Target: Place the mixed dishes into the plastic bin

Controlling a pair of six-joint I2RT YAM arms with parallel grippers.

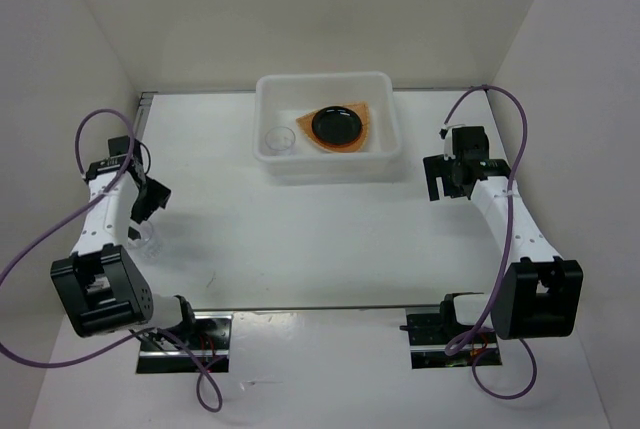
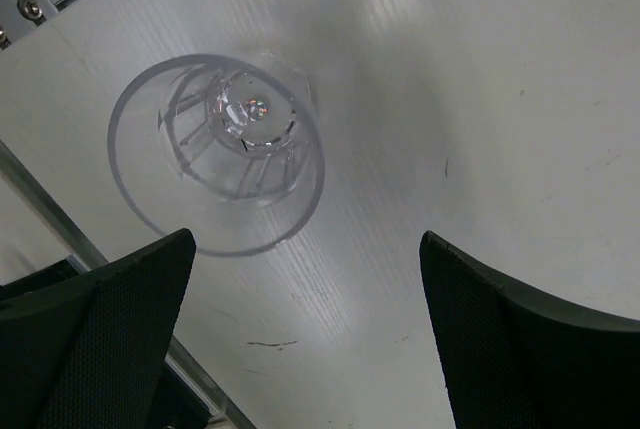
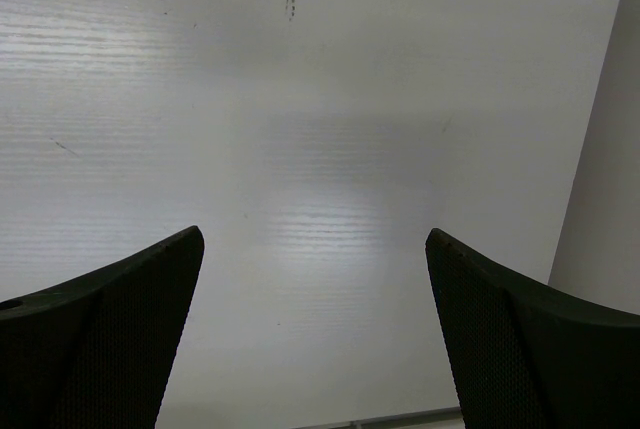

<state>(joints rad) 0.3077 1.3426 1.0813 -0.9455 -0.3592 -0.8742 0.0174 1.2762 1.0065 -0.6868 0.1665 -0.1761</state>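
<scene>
My left tool (image 2: 305, 249) hangs with its jaws wide apart over the small clear plastic cup (image 2: 215, 154). The cup stands on the white table (image 2: 500, 99) just ahead, off-centre toward one jaw, so I'd shift sideways first. The right tool (image 3: 315, 239), also spread and empty, is well apart from it. The white translucent plastic bin (image 1: 325, 164) sits far-centre.

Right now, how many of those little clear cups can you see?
2. One cup sits inside the plastic bin, left of the plates. The other cup is on the table before the left arm's open fingers.
</scene>
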